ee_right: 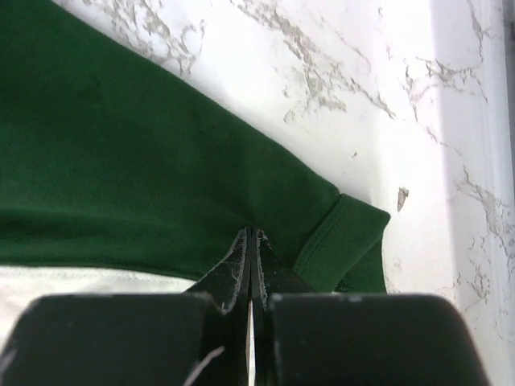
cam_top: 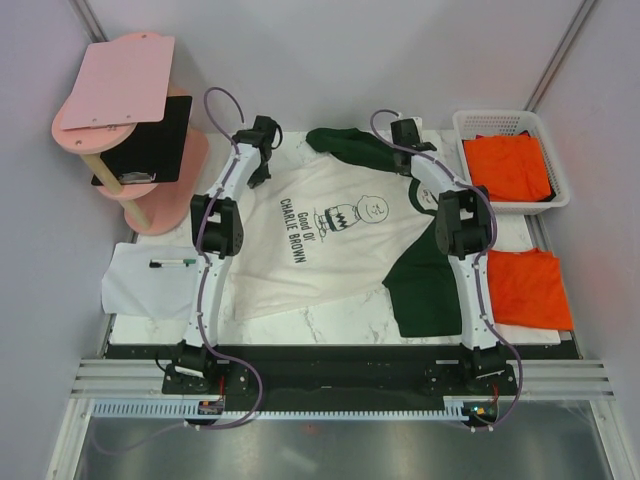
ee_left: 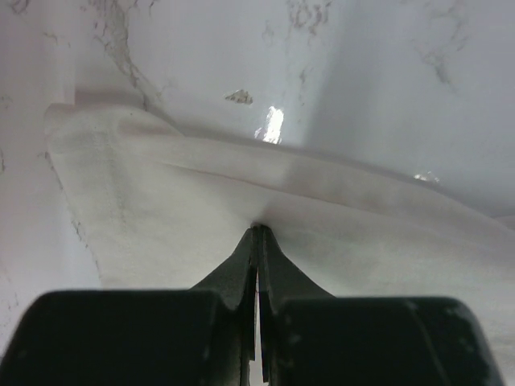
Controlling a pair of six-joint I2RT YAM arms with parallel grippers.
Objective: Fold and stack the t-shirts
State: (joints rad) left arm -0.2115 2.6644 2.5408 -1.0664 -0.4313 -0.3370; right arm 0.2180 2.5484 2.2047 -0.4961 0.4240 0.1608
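We think we are near the start. Our left gripper [ee_left: 257, 229] is pressed together and pinches the pale edge of the cream-white t-shirt [cam_top: 320, 240]. Our right gripper [ee_right: 251, 233] is pressed together too and pinches its dark green sleeve [ee_right: 145, 169]. The shirt lies open on the bench [cam_top: 330, 325] between both grippers, not folded yet. One orange t-shirt [cam_top: 528, 288] lies right of the right gripper and nearer the arm bases. Another orange one [cam_top: 505, 165] sits in the white basket [cam_top: 500, 118] just right of that gripper. Nothing is stacked yet. The print reads "Good Ol' CHARLIE BROWN".
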